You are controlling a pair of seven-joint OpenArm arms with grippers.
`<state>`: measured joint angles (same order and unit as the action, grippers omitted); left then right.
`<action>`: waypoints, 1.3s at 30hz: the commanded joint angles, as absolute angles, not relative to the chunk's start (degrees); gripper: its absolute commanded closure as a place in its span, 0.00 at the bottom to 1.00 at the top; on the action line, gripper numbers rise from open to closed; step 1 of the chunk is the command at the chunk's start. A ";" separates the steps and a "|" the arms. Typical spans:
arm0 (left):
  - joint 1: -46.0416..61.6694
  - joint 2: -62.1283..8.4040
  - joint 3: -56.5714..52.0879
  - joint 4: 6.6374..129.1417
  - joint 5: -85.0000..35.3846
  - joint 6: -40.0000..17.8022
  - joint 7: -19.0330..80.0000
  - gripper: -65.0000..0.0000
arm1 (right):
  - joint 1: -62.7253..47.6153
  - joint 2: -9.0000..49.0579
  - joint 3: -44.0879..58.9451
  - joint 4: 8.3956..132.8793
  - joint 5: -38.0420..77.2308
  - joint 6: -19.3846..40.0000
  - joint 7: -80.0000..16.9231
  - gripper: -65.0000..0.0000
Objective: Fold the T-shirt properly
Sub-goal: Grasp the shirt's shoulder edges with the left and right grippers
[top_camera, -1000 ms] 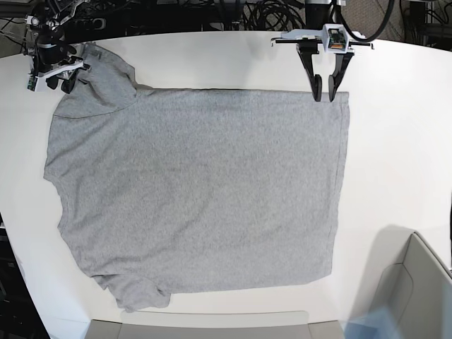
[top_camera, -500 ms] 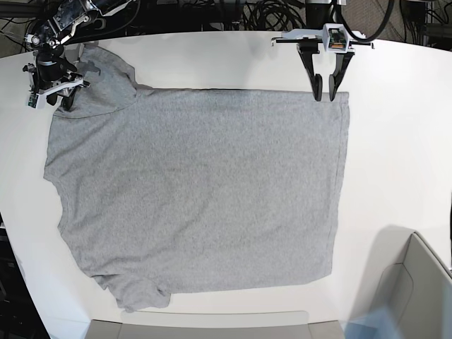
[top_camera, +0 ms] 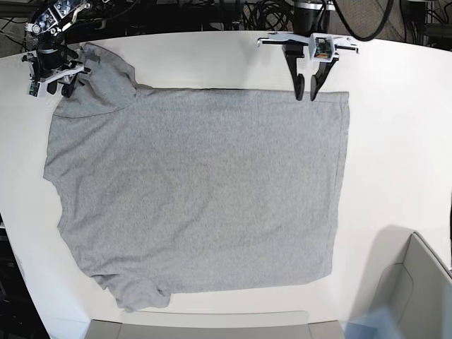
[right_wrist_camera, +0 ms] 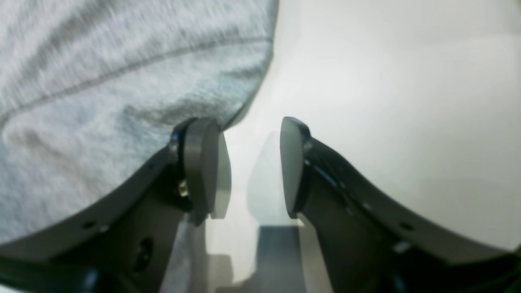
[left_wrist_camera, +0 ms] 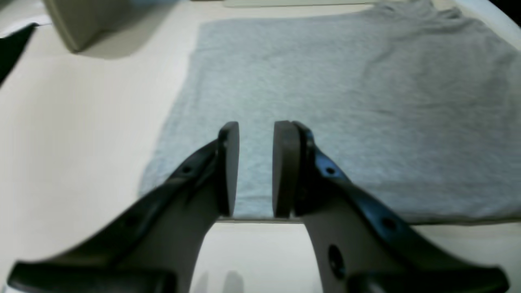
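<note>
The T-shirt (top_camera: 198,191) lies spread flat, plain grey side up, on the white desk (top_camera: 395,141). The left hand (top_camera: 306,96) stands over the shirt's far side edge, fingertips pointing down at the cloth near one corner; in the left wrist view its fingers (left_wrist_camera: 228,167) stand a little apart with only the fabric edge showing between them, nothing pinched. The right hand (top_camera: 58,86) hangs at the sleeve by the shirt's opposite far corner. In the right wrist view its fingers (right_wrist_camera: 203,167) are apart, one over the sleeve's edge, the other over bare desk, gripping nothing.
</note>
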<state>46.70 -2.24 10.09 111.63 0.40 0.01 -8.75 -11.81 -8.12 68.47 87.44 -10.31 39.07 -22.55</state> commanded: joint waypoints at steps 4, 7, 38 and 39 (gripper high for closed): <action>46.11 -2.33 10.51 112.66 0.48 0.22 -8.75 0.76 | -14.20 -9.00 67.38 84.79 -16.92 40.00 -28.18 0.61; 45.85 -2.33 10.07 112.66 0.48 0.22 -8.75 0.76 | -14.29 -9.00 67.38 84.18 -16.92 40.00 -28.18 0.61; 45.76 -2.24 10.51 112.48 0.48 0.22 -8.75 0.76 | -18.42 -9.00 54.46 111.78 1.27 40.00 -60.70 0.61; 45.76 -2.24 10.51 112.48 0.48 0.22 -8.75 0.76 | -18.86 -9.00 52.62 111.78 1.27 40.00 -60.70 0.61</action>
<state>45.41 -2.22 10.24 111.61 0.38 0.23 -7.29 -18.85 -9.58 52.25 110.78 1.26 39.11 -61.32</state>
